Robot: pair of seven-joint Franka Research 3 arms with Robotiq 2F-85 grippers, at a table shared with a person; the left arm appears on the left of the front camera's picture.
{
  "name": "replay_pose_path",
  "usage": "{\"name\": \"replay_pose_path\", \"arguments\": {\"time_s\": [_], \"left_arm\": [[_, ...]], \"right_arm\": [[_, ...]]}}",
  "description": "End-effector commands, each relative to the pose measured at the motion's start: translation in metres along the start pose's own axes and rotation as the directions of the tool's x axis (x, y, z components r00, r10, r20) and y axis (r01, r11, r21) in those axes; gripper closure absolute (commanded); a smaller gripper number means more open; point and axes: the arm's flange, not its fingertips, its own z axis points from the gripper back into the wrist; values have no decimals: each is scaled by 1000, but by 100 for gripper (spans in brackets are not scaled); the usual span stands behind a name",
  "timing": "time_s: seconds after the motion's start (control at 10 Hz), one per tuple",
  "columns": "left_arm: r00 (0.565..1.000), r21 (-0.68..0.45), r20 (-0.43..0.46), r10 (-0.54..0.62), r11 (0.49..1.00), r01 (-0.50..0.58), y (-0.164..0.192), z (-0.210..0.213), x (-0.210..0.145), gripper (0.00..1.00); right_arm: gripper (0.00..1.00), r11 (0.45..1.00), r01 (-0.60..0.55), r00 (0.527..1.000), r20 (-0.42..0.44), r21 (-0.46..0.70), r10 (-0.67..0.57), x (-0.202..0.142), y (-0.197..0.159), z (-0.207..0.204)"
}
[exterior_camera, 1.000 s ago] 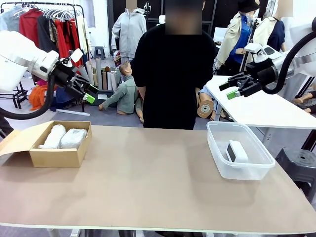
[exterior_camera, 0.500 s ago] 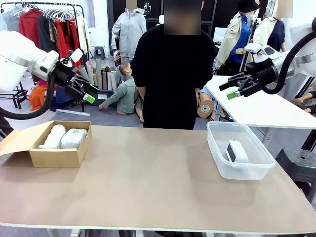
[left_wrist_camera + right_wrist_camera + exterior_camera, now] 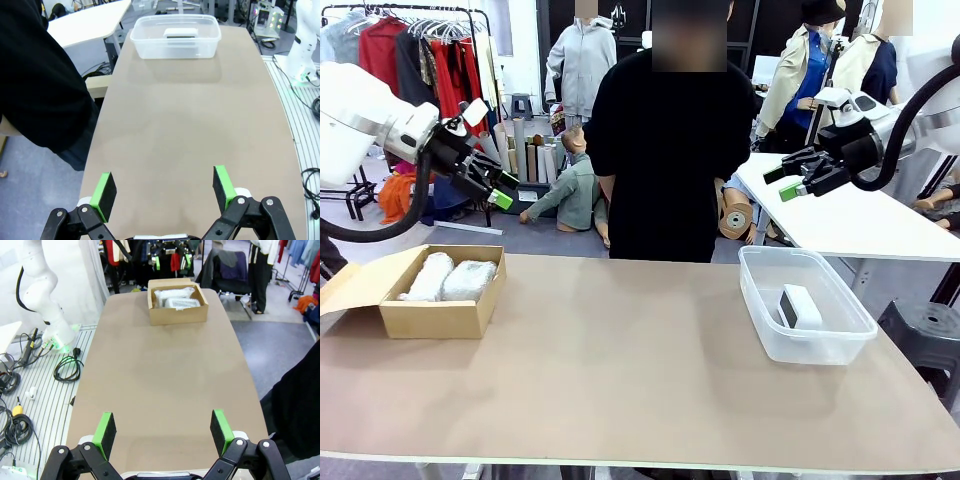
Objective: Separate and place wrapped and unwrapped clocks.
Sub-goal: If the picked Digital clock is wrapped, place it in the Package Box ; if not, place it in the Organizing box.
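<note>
Two clocks wrapped in crinkly film, a long one (image 3: 427, 276) and a squat one (image 3: 469, 279), lie side by side in the open cardboard box (image 3: 441, 317) at the table's left; the wrapped bundles (image 3: 175, 297) also appear far off in the right wrist view. The bare white clock (image 3: 800, 305) rests in the clear plastic tub (image 3: 770, 335) at the right, and shows again (image 3: 181, 33) in the left wrist view. My left gripper (image 3: 501, 190) hangs high above the box, open and empty (image 3: 162, 190). High over the tub, my right gripper (image 3: 782, 182) is open with nothing in it (image 3: 161, 429).
A person in black (image 3: 670, 150) stands at the far edge, hands out of sight. The brown tabletop (image 3: 620, 370) stretches between box and tub. A white side table (image 3: 850, 220) stands behind at the right. Cables (image 3: 65, 370) lie on the floor beside the table.
</note>
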Motion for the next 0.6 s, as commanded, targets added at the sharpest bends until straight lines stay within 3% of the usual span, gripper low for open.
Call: {"name": "replay_pose_path", "arguments": {"time_s": [0.0,0.5], "left_arm": [[1000,-6,3,-1,1000,1,-1,0,1,0],[1000,-6,3,-1,1000,1,-1,0,1,0]], "right_arm": [[0,1000,-3,1000,-3,-3,3,1,0,1],[0,1000,-3,1000,-3,-3,3,1,0,1]]}}
